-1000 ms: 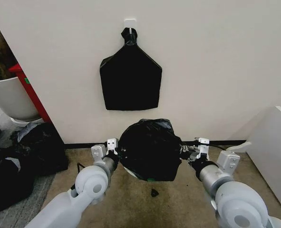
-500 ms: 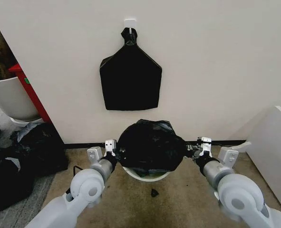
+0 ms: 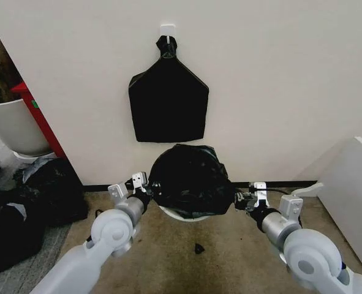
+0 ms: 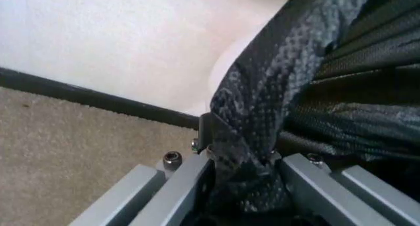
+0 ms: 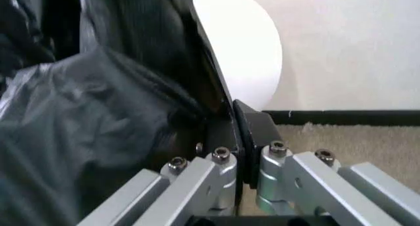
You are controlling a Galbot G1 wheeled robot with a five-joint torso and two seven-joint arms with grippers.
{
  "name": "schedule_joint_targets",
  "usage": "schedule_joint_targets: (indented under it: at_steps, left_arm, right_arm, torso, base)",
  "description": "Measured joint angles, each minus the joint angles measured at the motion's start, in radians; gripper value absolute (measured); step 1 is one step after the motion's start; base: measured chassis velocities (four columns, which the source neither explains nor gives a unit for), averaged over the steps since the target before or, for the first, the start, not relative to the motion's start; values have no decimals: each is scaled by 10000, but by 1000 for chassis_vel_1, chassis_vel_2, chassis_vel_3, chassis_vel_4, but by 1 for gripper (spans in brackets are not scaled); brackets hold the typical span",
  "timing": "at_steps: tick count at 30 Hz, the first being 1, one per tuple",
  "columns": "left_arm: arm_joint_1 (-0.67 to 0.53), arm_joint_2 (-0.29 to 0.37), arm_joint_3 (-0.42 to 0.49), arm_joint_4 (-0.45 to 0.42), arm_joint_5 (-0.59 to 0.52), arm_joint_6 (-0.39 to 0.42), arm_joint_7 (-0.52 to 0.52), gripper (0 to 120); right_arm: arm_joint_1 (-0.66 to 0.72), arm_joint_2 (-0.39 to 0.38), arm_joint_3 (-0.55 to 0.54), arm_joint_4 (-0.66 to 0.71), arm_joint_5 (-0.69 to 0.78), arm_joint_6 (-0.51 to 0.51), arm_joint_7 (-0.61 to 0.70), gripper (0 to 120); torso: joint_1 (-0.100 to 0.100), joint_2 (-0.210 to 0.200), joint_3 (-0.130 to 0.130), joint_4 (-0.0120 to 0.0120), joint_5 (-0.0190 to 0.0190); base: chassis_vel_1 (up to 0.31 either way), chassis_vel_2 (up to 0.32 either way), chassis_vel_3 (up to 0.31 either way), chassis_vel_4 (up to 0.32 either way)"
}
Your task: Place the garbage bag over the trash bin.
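Head view: the glossy, wrinkled black plastic garbage bag (image 3: 190, 180) covers the small round white plastic trash bin (image 3: 184, 215), stretched between the left gripper (image 3: 143, 185) and right gripper (image 3: 243, 199). Left wrist view: fingers (image 4: 208, 137) clenched on bag film. Right wrist view: fingers (image 5: 253, 132) pinch film beside the bin's wall.

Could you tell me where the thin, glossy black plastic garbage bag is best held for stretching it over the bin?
Grip the thin, glossy black garbage bag by its gathered mouth film at opposite sides, coming in sideways. The left tool and right tool pinch it so, spreading it above the small round white bin.
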Motion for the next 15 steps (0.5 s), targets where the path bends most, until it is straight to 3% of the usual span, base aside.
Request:
schedule_joint_targets:
  at_steps: [8, 15]
  left_arm:
    - [-184, 7, 14, 28, -766, 36, -466, 0]
    - [-478, -69, 3, 140, -1818, 92, -1130, 0]
  right_arm:
    - [-607, 143, 420, 257, -369, 127, 24, 1]
    - [-2068, 314, 1235, 677, -901, 611, -621, 27]
  torso:
    - [0, 0, 0, 0, 0]
    - [0, 0, 0, -1, 0]
  base:
    - [0, 0, 0, 0]
    - [0, 0, 0, 0]
